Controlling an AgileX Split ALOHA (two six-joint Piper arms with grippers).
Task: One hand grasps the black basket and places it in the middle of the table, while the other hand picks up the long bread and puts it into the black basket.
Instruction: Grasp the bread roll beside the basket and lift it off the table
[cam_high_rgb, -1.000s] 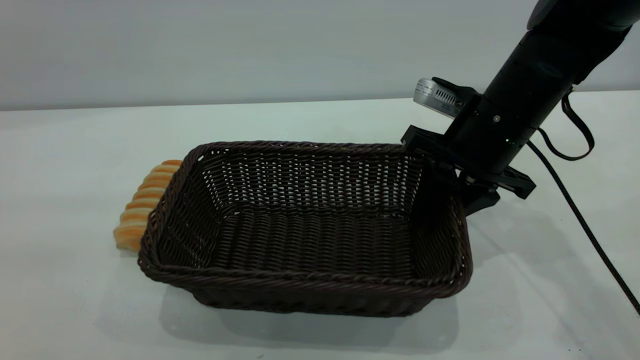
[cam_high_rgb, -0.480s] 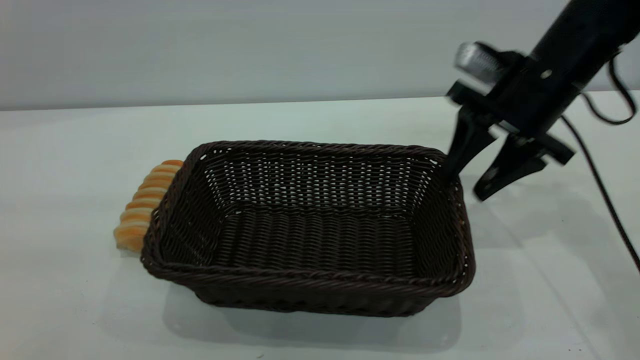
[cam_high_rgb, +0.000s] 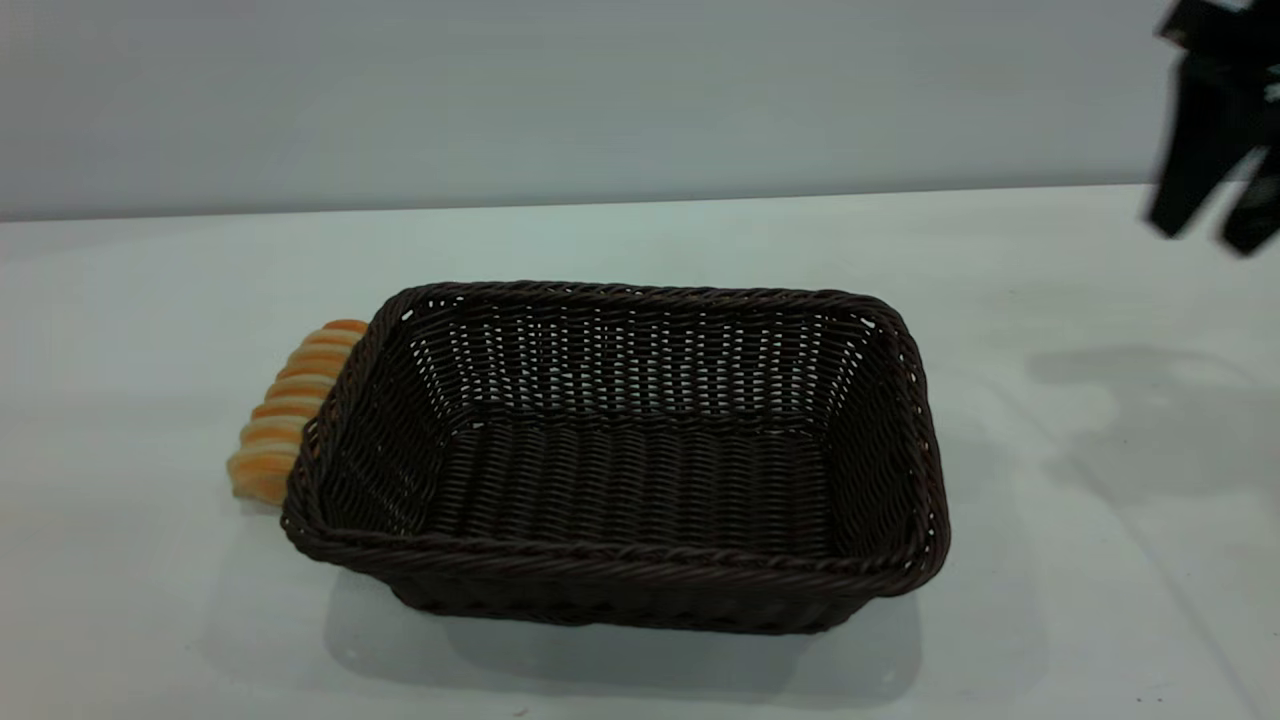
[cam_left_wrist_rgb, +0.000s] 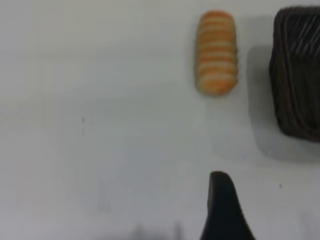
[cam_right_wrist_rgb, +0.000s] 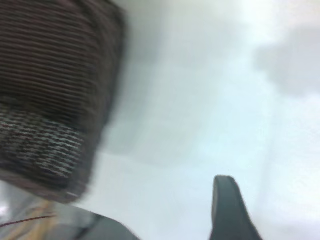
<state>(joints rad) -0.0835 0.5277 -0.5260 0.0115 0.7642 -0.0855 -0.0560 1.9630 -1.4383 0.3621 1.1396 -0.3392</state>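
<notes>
The black basket (cam_high_rgb: 620, 460) stands upright and empty on the table (cam_high_rgb: 1050, 600). The long bread (cam_high_rgb: 285, 410) lies on the table a short gap away from the basket's left end. My right gripper (cam_high_rgb: 1212, 225) is open and empty, high above the table at the far right, well clear of the basket. My left gripper is out of the exterior view. In the left wrist view one of its fingers (cam_left_wrist_rgb: 222, 205) hangs above bare table, apart from the bread (cam_left_wrist_rgb: 216, 52) and the basket's corner (cam_left_wrist_rgb: 299, 70). The right wrist view shows the basket (cam_right_wrist_rgb: 55, 90) and one finger (cam_right_wrist_rgb: 227, 210).
A plain grey wall runs behind the table's far edge (cam_high_rgb: 640, 203). The right arm's shadow (cam_high_rgb: 1150, 420) falls on the table to the right of the basket.
My right gripper let go of the basket's right rim, then rose and pulled away to the upper right. The basket settled flat. The bread has not moved.
</notes>
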